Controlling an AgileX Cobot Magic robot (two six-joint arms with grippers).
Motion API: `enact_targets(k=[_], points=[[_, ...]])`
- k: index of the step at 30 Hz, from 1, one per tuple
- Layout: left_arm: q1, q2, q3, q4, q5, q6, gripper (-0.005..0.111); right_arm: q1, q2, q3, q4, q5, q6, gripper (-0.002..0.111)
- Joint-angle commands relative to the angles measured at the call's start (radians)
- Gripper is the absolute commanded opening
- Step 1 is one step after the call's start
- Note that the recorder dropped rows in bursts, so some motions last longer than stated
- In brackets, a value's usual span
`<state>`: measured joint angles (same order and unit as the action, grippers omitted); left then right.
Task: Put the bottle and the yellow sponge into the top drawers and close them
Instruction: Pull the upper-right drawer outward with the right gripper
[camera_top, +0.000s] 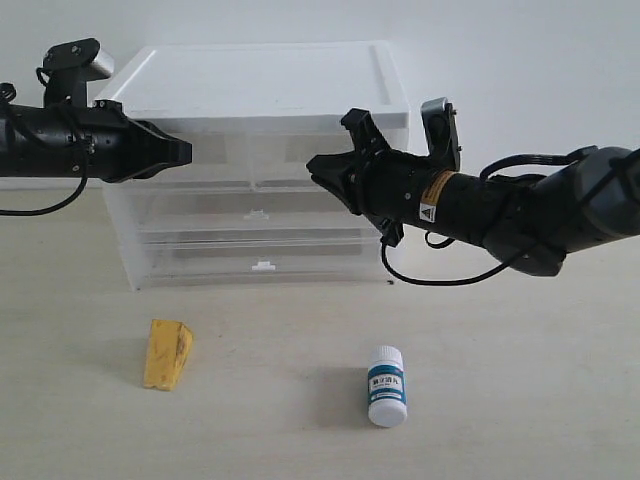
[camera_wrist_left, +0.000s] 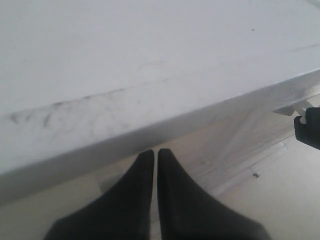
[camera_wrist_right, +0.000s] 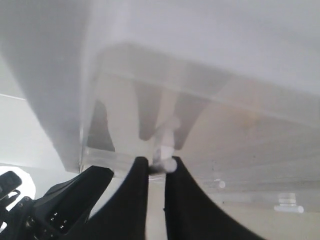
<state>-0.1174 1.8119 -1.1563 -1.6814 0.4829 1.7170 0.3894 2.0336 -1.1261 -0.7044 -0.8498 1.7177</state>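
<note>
1. The bottle (camera_top: 387, 386) is nearest the front. It stands straight up on the desk (camera_top: 520, 400), cap on top, on the right side.
2. The yellow sponge (camera_top: 168, 354) sits on the desk too, well apart from the bottle, on the left side. Its long side seems to point about toward the cabinet (camera_top: 260, 85).
3. Neither thing is in a drawer yet, and no tool is touching them.
4. The right tool (camera_top: 312, 166) is up at the cabinet front, above and behind the bottle, so the right arm is the nearer one for the bottle. In the right wrist view its fingers are close together with the small white handle (camera_wrist_right: 163, 151) between them. It looks like it is pinching the handle.
5. I think the next move is to pull that handle out toward the front of the desk, because that is the way the drawer slides.
6. The left tool (camera_top: 186, 152) is at the left end of the cabinet front, just under the white top. Its fingers are pressed almost together and I see nothing between them. It is the nearer one for the sponge.
7. The top drawers (camera_top: 235, 160) look pushed in. I cannot see anything inside them.
</note>
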Motion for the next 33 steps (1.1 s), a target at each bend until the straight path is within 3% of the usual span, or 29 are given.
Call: enact_targets(k=[1,28,30,33], points=[[0.004,0.01,-0.016,-0.034,-0.095,0.001,0.004,0.012,-0.011,0.009,-0.107,-0.067,0.0,0.0],[0.004,0.046,-0.031,-0.037,-0.092,0.026,0.004,-0.003,-0.011,0.09,-0.172,-0.215,-0.007,0.001],[0.004,0.046,-0.031,-0.035,-0.091,0.026,0.004,-0.022,-0.011,0.09,-0.163,-0.215,-0.01,0.011],[0.004,0.046,-0.031,-0.035,-0.091,0.026,0.004,-0.047,-0.011,0.09,-0.157,-0.222,0.037,0.044]])
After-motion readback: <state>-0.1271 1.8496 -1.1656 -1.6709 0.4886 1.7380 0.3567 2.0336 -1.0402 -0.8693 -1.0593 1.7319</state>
